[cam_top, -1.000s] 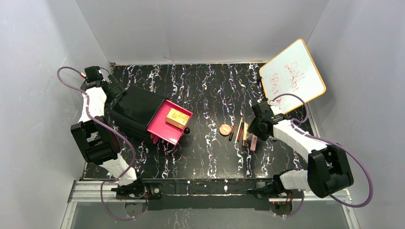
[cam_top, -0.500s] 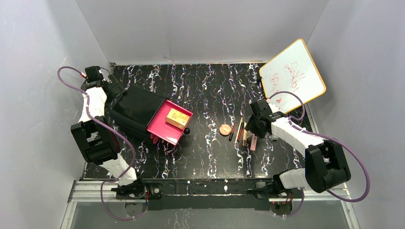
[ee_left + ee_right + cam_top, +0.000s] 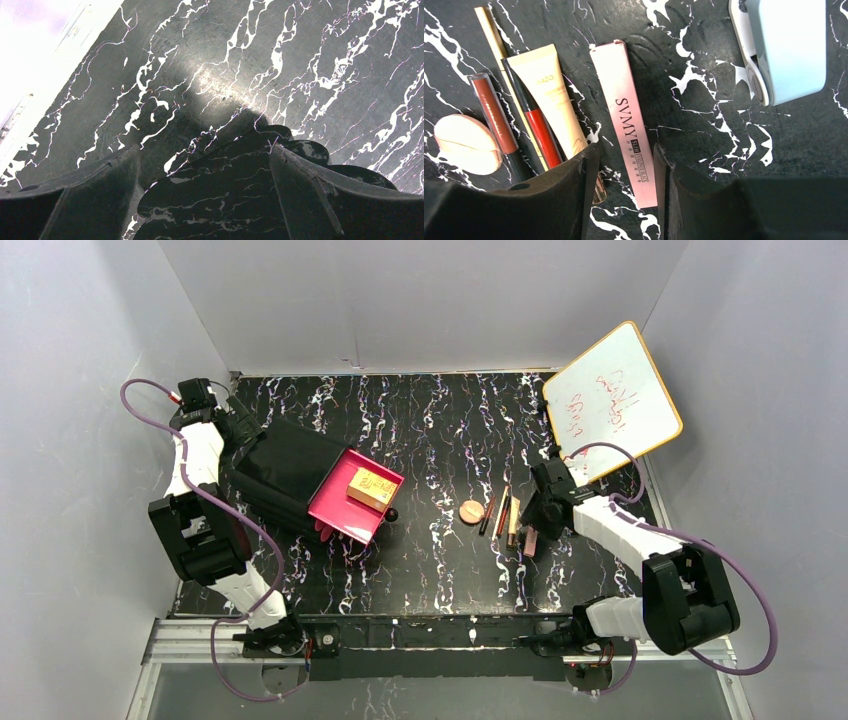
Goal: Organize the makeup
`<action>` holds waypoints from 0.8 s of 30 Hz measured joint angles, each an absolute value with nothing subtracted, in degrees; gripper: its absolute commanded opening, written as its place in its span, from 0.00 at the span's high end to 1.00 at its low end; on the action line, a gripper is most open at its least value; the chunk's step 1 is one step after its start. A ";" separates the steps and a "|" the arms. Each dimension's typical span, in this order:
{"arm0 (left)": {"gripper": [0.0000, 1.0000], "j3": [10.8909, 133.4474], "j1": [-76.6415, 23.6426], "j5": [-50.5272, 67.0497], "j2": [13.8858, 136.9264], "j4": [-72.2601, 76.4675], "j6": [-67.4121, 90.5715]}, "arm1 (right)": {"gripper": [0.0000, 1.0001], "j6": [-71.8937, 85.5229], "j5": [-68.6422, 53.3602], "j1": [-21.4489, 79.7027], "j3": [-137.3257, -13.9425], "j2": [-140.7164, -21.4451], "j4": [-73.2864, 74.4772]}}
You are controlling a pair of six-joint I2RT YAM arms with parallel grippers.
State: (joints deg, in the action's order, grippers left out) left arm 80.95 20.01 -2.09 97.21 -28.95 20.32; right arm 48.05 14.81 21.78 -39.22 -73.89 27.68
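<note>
while the left fingers (image 3: 90, 200) stand wide apart, the right fingers (image 3: 569, 200) narrowly straddle the pink tube (image 3: 626, 120).

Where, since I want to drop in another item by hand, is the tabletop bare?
Free: the far strip of table between black box and whiteboard, and the middle between pink drawer and peach compact. Crowded: compact, pencils, tan tube and pink box lie side by side at the right gripper.

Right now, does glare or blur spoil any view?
Left wrist: glare patch on the marbled tabletop, upper-left corner blown out white. Right wrist: sharp, the print on the pink SVMY box readable. Top external: evenly lit, sharp.
</note>
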 measured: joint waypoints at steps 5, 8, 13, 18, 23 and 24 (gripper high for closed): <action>0.02 80.95 19.97 -2.09 97.21 -28.95 20.29 | 0.48 48.03 14.55 21.67 -38.44 -74.15 27.05; 0.02 80.95 19.97 -2.09 97.21 -28.95 20.27 | 0.49 48.05 14.33 21.47 -38.44 -74.65 26.52; 0.02 80.95 19.94 -2.09 97.21 -28.95 20.14 | 0.50 48.03 14.15 21.43 -38.20 -75.05 26.30; 0.02 81.06 19.86 -2.11 97.21 -29.04 20.10 | 0.51 47.64 14.68 21.43 -38.28 -74.94 26.83; 0.02 81.17 19.53 -2.11 97.21 -29.21 20.08 | 0.51 46.22 15.84 21.50 -41.50 -74.17 28.23; 0.02 81.17 19.51 -2.11 97.21 -29.21 20.08 | 0.51 45.98 16.16 21.54 -42.39 -74.06 28.29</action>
State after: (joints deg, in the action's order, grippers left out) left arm 81.17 19.51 -2.11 97.21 -29.21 20.08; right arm 45.98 16.16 21.54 -42.39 -74.06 28.29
